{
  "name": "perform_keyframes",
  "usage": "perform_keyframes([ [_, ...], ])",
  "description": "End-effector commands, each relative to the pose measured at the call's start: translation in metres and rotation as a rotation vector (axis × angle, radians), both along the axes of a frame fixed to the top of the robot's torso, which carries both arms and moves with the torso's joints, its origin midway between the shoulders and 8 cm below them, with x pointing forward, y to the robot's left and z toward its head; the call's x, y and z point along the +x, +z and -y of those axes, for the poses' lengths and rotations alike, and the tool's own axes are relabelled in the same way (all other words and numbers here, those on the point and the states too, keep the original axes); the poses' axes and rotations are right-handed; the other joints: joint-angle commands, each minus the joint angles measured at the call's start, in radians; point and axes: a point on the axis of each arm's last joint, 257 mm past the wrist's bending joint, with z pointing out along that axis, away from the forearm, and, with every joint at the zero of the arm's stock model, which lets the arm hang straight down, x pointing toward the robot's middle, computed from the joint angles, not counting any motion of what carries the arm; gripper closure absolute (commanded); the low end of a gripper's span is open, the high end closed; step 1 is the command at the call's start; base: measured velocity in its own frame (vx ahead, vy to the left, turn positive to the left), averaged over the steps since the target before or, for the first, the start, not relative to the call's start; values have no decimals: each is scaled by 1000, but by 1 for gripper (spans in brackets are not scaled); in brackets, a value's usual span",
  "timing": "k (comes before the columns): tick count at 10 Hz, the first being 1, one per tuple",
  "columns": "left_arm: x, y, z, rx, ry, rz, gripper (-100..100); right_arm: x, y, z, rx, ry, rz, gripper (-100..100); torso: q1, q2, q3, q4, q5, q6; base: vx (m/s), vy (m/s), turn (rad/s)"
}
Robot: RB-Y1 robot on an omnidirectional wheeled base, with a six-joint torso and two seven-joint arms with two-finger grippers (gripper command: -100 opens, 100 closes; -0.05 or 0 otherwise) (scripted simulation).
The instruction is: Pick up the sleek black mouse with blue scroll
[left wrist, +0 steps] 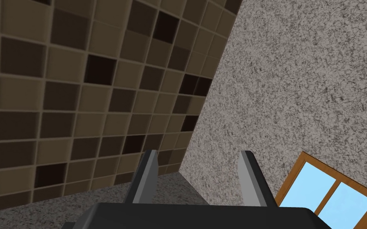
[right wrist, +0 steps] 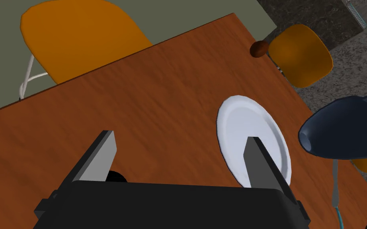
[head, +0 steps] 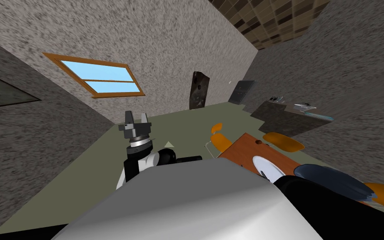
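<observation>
The robot stands at a reddish-brown wooden table [head: 245, 151] that lies at about two o'clock from it. Its right gripper [right wrist: 180, 137] hangs over the tabletop with its two blades spread wide and nothing between them. What may be the black mouse [right wrist: 117, 176] shows as a small rounded black shape on the wood, tucked against the root of one blade. The gripper's dark body hides most of it, so I can't be sure of it. A white plate [right wrist: 242, 123] lies flat on the table just beyond the other blade, which stands in front of part of the plate's rim. At about twelve o'clock from the plate, near the table's far edge, sits a small brown ball [right wrist: 259, 48]. At about three o'clock from the plate a dark blue bowl stands on the table, with a grey-bladed, teal-handled utensil by it; I can't see into it. Orange chairs [right wrist: 79, 35] stand around the table. The left gripper [head: 136, 116] is held up at about eleven o'clock, well apart from the table, and its blades are also parted and hold nothing. A dark counter [head: 289, 118] stands against the wall at about one o'clock, and the things on it are too small to make out or read.
</observation>
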Motion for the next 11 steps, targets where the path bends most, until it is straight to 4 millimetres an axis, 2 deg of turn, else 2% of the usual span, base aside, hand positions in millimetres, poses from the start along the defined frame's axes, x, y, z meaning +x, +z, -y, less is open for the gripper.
perform_keyframes([
  [1, 0, 0, 0, 0, 0, 0, 0, -17, -17, 0, 90, -63, 11, -100, 0, 0, 0, 0, 0, 0, 119, -29, -47],
  [2, 0, 0, 0, 0, 0, 0, 0, -17, -17, 0, 90, -63, 11, -100, 0, -1, 0, 0, 0, 0, 105, -10, -58],
  [3, 0, 0, 0, 0, 0, 0, 0, -32, -32, 1, 163, -119, 21, -100, 0, 0, 0, 0, 0, 0, 98, -17, -58],
  [4, 0, 0, 0, 0, 0, 0, 0, -32, -32, 1, 165, -121, 23, -100, 0, 0, 0, 0, 0, 0, 102, -32, -37],
  [5, 0, 0, 0, 0, 0, 0, 0, -47, -47, 0, 231, -172, 28, -100, -1, 0, 0, 0, 0, 0, 112, -26, -46],
  [6, 0, 0, 0, 0, 0, 0, 0, -47, -47, 0, 239, -179, 38, -100, -1, -1, 0, 0, 0, 0, 115, -19, -41],
  [7, 0, 0, 0, 0, 0, 0, 0, -61, -61, -2, 306, -233, 48, -100, -1, -1, 0, 0, 0, 0, 108, -12, -67],
  [8, 0, 0, 0, 0, 0, 0, 0, -61, -61, -2, 310, -237, 53, -100, 0, -1, 0, 0, 0, 0, 103, -6, -83],
  [10, 0, 0, 0, 0, 0, 0, 0, -88, -87, -8, 433, -341, 70, -100, 1, 0, 0, 0, 0, 0, 115, -3, -75],
  [11, 0, 0, 0, 0, 0, 0, 0, -88, -87, -8, 443, -351, 83, -100, 1, -1, -1, 0, 0, 0, 102, -14, -43],
])
